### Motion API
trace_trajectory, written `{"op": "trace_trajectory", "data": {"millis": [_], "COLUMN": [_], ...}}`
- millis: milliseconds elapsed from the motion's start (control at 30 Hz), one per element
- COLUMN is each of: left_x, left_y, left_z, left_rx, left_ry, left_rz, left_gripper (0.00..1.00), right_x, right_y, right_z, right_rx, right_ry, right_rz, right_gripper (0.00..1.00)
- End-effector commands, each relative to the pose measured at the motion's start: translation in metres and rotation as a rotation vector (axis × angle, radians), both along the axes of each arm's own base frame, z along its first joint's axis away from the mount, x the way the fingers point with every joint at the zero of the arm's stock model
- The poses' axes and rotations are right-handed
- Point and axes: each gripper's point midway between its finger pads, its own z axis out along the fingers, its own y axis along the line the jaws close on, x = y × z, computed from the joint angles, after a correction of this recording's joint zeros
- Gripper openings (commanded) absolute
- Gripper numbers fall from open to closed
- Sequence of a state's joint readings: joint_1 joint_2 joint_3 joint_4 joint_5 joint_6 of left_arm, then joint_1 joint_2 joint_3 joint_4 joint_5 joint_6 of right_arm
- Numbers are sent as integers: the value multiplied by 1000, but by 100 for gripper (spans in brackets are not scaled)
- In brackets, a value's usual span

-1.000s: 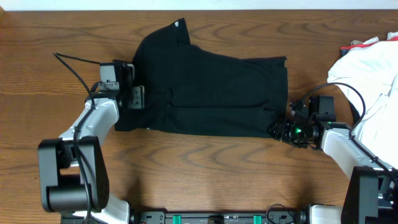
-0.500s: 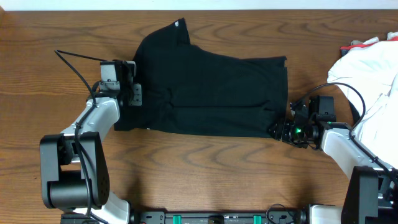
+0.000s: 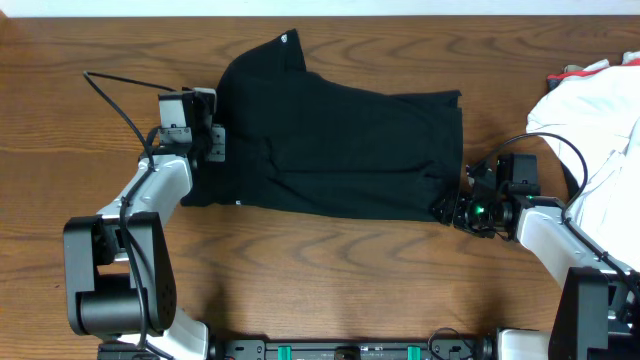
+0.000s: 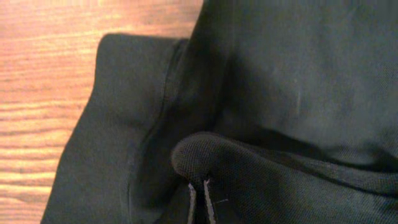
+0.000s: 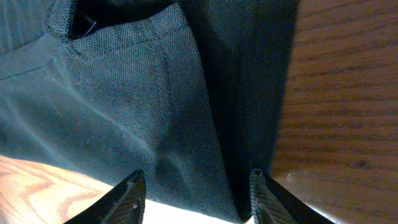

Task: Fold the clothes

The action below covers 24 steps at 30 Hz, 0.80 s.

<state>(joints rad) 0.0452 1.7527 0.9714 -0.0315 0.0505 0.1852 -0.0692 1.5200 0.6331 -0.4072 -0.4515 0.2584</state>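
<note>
Black shirt (image 3: 340,150), one, flat on wooden bench (image 3: 300,270), left claw (image 4: 199,184) at nine o'clock pinching its fabric, right claw (image 5: 197,190) at four o'clock open, one white heap (image 3: 600,110) at three.

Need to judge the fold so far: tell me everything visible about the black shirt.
The black shirt lies flat on the wooden table, folded into a rough long rectangle with one part jutting toward the far edge, a small white mark at its tip. The fabric looks soft, matte, finely knitted, with stitched hems. The left gripper is shut, pinching a raised fold at its left end; the right gripper stands open astride the hem at its right near corner.
</note>
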Motion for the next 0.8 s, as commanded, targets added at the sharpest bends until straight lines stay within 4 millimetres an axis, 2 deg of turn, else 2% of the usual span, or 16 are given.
{"op": "trace_trajectory", "data": {"millis": [0, 133, 167, 200, 233, 267, 300, 333, 367, 433, 533, 667, 767], "left_x": [13, 19, 19, 18, 17, 16, 13, 10, 6, -8, -37, -77, -98], "left_y": [8, 10, 10, 10, 11, 13, 19, 25, 30, 38, 46, 61, 63], "left_z": [13, 18, 18, 17, 16, 16, 17, 17, 17, 16, 11, -1, -11], "left_rx": [39, 48, 48, 48, 49, 58, 86, 109, 121, 113, 64, 26, -28], "left_ry": [-49, -77, -77, -75, -68, -63, -54, -42, -32, 15, 114, 259, 347], "left_rz": [9, 17, 16, 17, 18, 25, 50, 75, 104, 162, 251, 356, 379], "left_gripper": [6, 6, 11, 33, 68, 77, 90, 96, 99, 98, 98, 98, 100], "right_x": [-12, -12, -12, -12, -13, -13, -13, -14, -14, -16, -19, -23, -26], "right_y": [-14, -14, -14, -14, -14, -14, -14, -14, -14, -14, -13, -13, -13], "right_z": [-18, -18, -18, -18, -18, -18, -18, -18, -18, -18, -19, -20, -20], "right_rx": [-71, -71, -71, -71, -71, -71, -70, -70, -70, -70, -69, -68, -67], "right_ry": [56, 57, 56, 57, 57, 58, 60, 63, 65, 71, 83, 104, 116], "right_rz": [-28, -28, -28, -28, -28, -28, -28, -28, -28, -27, -27, -26, -26], "right_gripper": [53, 53, 53, 53, 53, 53, 53, 53, 53, 53, 53, 54, 54]}}
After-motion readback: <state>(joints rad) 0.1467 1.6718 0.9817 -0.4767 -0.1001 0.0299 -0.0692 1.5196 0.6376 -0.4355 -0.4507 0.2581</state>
